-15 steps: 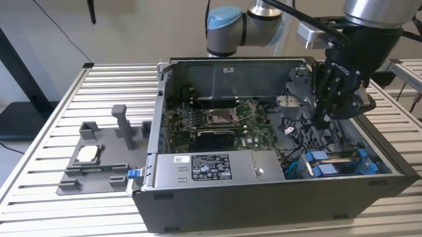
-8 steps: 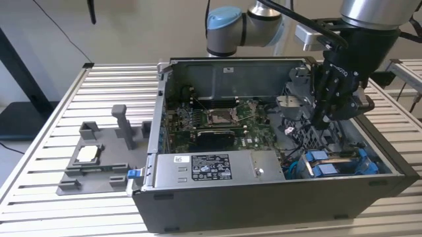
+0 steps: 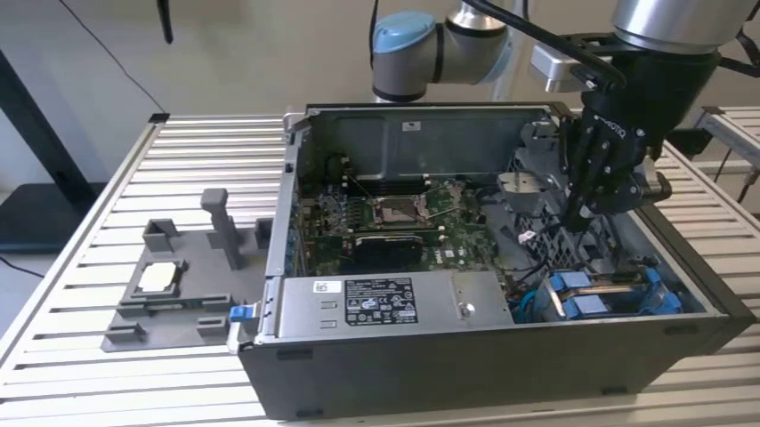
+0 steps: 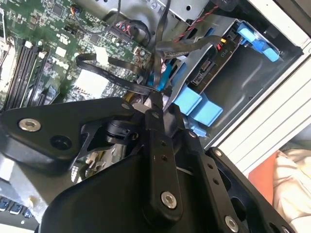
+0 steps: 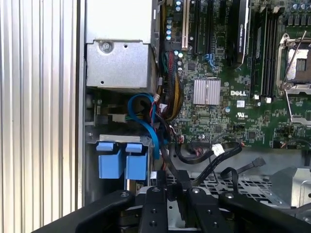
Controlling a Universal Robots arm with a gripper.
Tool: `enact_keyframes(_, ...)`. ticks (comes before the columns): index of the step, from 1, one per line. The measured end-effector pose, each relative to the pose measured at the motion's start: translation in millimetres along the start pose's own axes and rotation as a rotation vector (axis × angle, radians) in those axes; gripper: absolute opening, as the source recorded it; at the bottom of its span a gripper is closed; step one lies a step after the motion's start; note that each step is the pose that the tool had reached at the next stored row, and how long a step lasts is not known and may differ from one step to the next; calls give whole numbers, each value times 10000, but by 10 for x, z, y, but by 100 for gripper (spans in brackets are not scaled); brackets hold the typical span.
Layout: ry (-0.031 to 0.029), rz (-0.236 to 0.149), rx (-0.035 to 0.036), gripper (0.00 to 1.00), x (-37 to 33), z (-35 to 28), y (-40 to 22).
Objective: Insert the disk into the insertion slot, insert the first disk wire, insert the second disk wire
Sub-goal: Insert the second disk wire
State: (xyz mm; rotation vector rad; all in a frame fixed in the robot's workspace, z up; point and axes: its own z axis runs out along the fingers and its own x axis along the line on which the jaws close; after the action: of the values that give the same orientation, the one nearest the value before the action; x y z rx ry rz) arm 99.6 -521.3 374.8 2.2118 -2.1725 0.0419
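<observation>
A: The pincer (image 3: 579, 213) is down inside the open computer case (image 3: 475, 378), over its right half in the exterior view.

B: Open or closed?

A: Tips drawn almost together, barely a gap, in both wrist views. A flat black cable (image 4: 109, 75) runs right up to them. I cannot tell whether it is pinched.

B: And the disk?

A: The disk (image 3: 588, 307) sits in the insertion slot (image 3: 665, 301), at the case's near corner on the exterior view's right. Its blue carrier tabs show side by side. The pincer hangs farther in than the disk and is not touching it.

B: Anything around the slot?

A: A blue cable (image 5: 146, 116) loops just beside the tabs, between the slot and the silver power supply (image 5: 116, 63). I cannot tell where its end goes.

B: The rest?

A: The green motherboard (image 3: 392, 231) lies mid-case, toward the exterior view's left of the pincer. A grey fixture (image 3: 178, 307) rests on the slatted table (image 3: 190, 151), outside the case on that same side.
</observation>
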Motion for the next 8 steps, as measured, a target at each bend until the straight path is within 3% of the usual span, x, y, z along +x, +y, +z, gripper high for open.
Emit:
enact_keyframes(1,0,0,1,18,0,0,0)
enact_keyframes(8,4,0,1,16,0,1,0)
